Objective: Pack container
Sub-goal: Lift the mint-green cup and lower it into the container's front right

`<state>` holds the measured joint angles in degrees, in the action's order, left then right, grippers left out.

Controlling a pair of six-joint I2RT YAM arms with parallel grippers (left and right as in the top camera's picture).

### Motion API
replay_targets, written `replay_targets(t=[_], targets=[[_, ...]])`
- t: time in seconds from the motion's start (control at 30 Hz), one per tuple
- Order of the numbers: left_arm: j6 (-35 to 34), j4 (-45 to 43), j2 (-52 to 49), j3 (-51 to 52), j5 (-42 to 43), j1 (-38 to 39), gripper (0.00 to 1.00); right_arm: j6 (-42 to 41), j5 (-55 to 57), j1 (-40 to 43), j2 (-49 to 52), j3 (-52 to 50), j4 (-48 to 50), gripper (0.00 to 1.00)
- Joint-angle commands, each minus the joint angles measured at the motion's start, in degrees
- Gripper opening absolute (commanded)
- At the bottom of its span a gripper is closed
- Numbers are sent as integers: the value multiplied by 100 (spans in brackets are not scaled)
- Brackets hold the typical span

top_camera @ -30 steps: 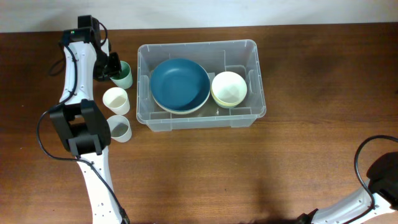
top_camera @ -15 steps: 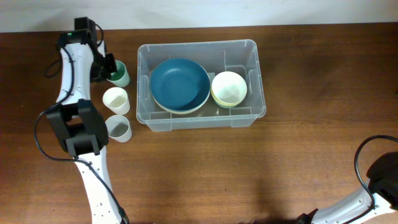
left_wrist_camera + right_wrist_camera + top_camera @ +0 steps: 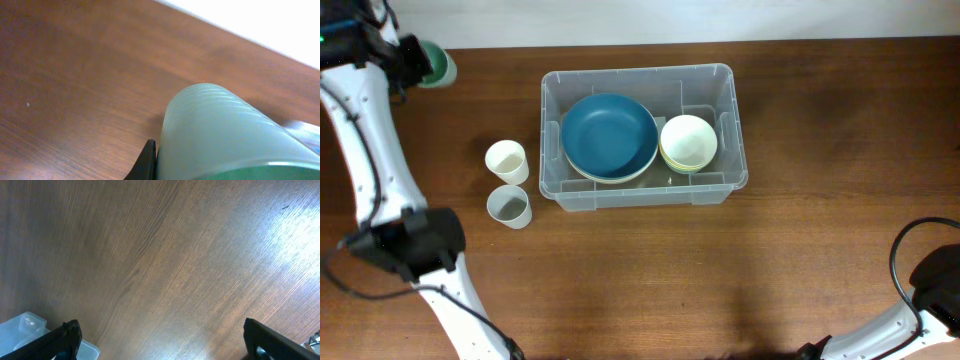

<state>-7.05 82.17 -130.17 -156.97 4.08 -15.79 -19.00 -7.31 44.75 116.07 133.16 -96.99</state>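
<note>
The clear plastic container (image 3: 725, 128) stands at mid-table and holds a blue bowl (image 3: 610, 135) on the left and stacked pale yellow-green bowls (image 3: 688, 141) on the right. My left gripper (image 3: 420, 62) is at the far left back, raised, shut on a green cup (image 3: 440, 66); in the left wrist view the cup (image 3: 225, 135) fills the lower right against one black finger. My right gripper (image 3: 162, 340) is open over bare wood, with a corner of the container (image 3: 25, 325) at lower left. Only the right arm's base (image 3: 935, 290) shows overhead.
A cream cup (image 3: 507, 160) and a grey cup (image 3: 509, 206) stand upright on the table left of the container. A black cable (image 3: 905, 265) loops at the lower right. The table's back edge meets a white wall (image 3: 260, 25).
My left gripper has lifted the green cup from beside the container's left wall and carried it up and to the far left back corner. The other cups and the bowls have not moved.
</note>
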Motion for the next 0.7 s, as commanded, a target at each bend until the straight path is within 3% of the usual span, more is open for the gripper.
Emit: replay_targets(t=[0.0,0.2,0.4,0.67], targets=[[223,181,654,-125,695,369,1,35,50,-11,-55,-15,-11,99],[802,804,1108,-125,706,1217,1,35,50,-11,-55,-15,-11,99],[800,1445,1093,-26,715,1941,1,35,50,-11,-55,-15,-11,99],[800,1099,1038,363,710,3191,1,35,50,-11,-55,-15,-11,99]])
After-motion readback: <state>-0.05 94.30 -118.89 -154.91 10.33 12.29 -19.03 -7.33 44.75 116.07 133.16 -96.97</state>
